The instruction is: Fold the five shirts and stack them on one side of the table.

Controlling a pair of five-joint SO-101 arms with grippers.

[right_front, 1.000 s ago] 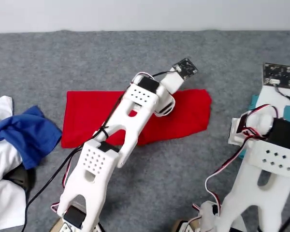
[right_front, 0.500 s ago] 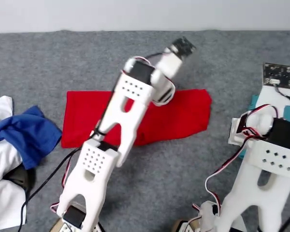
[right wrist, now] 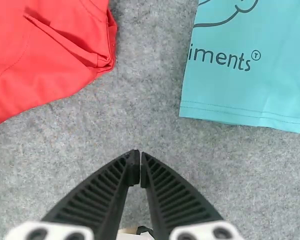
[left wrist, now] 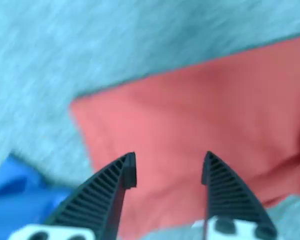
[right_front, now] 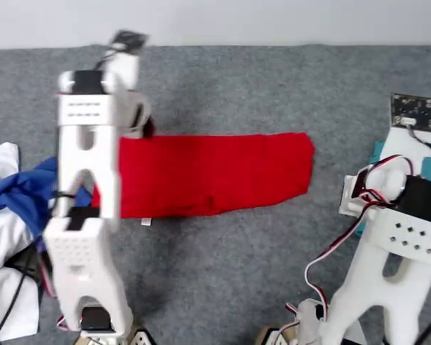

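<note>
One end of the flat, folded red shirt (right_front: 215, 172) hides under an arm. Left end effector (left wrist: 169, 161) gapes; right end effector (right wrist: 140, 156) pinched together.

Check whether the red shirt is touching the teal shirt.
Apart. The right wrist view shows a strip of bare grey table running between the red shirt and the teal shirt.

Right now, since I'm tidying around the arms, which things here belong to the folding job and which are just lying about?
Job: red shirt, teal shirt, blue shirt, white shirt, dark shirt.
Lying about: nothing that I can see.
</note>
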